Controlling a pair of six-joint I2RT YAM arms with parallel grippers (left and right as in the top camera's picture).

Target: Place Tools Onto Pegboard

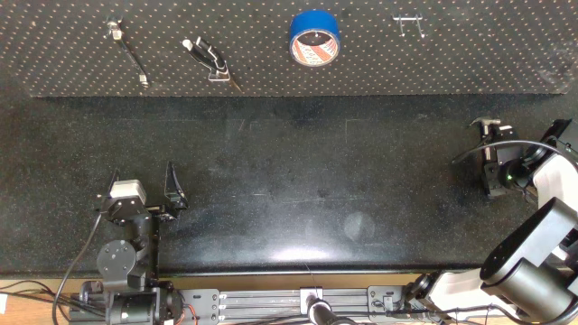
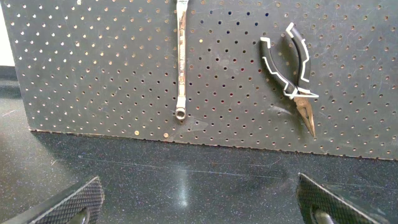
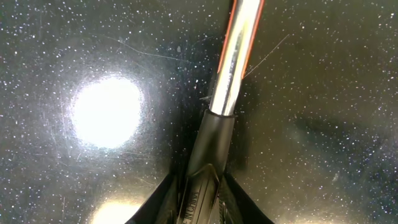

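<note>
A hammer (image 1: pixel 489 126) lies on the black table at the far right, its head toward the pegboard (image 1: pixel 379 68). My right gripper (image 1: pixel 493 170) is part open around its black grip, and the right wrist view shows the steel shaft (image 3: pixel 233 68) running out from between the fingers (image 3: pixel 202 208). On the pegboard hang a wrench (image 1: pixel 131 54), black-handled pliers (image 1: pixel 209 61) and a blue tape roll (image 1: pixel 314 39). My left gripper (image 1: pixel 142 187) stands open and empty near the front left, facing the wrench (image 2: pixel 180 62) and pliers (image 2: pixel 292 68).
A bare metal hook (image 1: pixel 409 23) sticks out of the pegboard at the upper right. The dark tabletop (image 1: pixel 316 171) stretches open between the two arms. Cables and a rail run along the front edge.
</note>
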